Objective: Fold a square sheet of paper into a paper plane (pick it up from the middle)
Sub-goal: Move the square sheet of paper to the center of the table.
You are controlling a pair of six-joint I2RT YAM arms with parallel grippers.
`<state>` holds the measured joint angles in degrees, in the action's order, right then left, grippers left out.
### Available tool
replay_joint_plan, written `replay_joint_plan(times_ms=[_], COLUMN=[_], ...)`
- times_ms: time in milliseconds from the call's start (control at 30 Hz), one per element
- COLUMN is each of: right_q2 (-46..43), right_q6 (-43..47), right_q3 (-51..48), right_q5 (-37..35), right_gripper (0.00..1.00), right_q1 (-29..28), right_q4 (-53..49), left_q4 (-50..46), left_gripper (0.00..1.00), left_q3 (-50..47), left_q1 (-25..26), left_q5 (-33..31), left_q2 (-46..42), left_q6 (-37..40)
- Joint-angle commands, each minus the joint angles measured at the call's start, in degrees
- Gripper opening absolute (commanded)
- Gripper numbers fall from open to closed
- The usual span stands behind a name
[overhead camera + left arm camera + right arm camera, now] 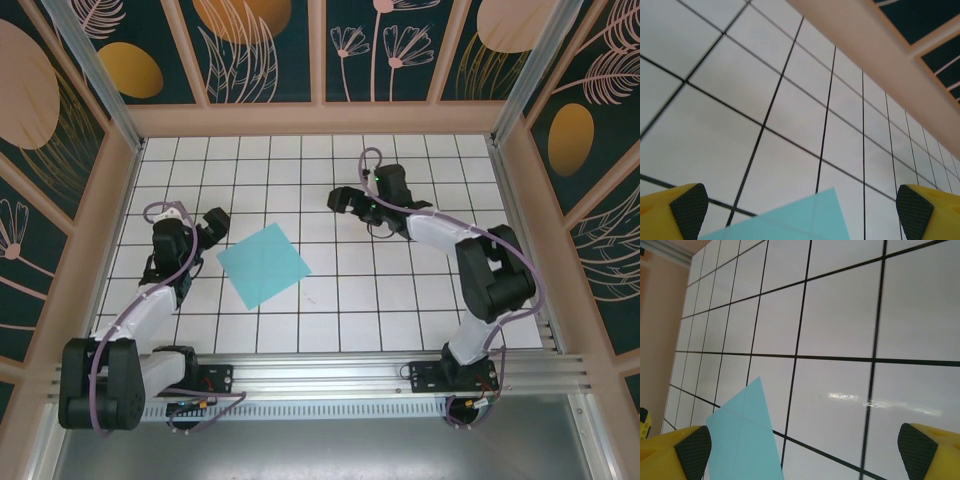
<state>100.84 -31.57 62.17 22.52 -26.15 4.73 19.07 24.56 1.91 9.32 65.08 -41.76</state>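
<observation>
Top external: turquoise paper (263, 265) on table (400, 300)

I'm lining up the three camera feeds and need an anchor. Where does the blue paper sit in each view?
Top external: the paper lies flat, left of centre, at an angle to the grid.
Left wrist: the paper is at the bottom edge, centre, one corner pointing up.
Right wrist: the paper is at the bottom left, one corner pointing up.
Shared landmark: the white tiles with black grid lines under it.
</observation>
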Motion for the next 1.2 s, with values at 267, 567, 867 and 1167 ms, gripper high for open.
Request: replay_joint_plan(times_ms=[267, 567, 867, 1167], right_q2=[16.45, 26.42, 32.59, 26.22], right_q6=[-3.21, -4.46, -4.14, -5.17], right_q3=[18.66, 31.59, 37.49, 24.58], right_q5=[2.49, 5.25, 3.42, -2.53], right_gripper=[0.94, 0.78, 0.77, 0.78], right_q1=[-8.47, -15.84, -20.43, -19.08], right_q4=[-4.55, -9.18, -13.97, -11.96], left_q4=[-4.19, -10.63, -12.45, -10.16], left_gripper=[0.99, 0.99, 0.99, 0.99], left_q3=[-3.11, -3.45, -3.05, -1.51], left_q1=[-0.15, -0.15, -0.15, -0.15], left_q5=[1.18, -5.69, -6.78, -0.34], left_q2=[-5.03, -11.31, -12.59, -9.68], left_q6=[-3.35, -3.03, -2.98, -0.87])
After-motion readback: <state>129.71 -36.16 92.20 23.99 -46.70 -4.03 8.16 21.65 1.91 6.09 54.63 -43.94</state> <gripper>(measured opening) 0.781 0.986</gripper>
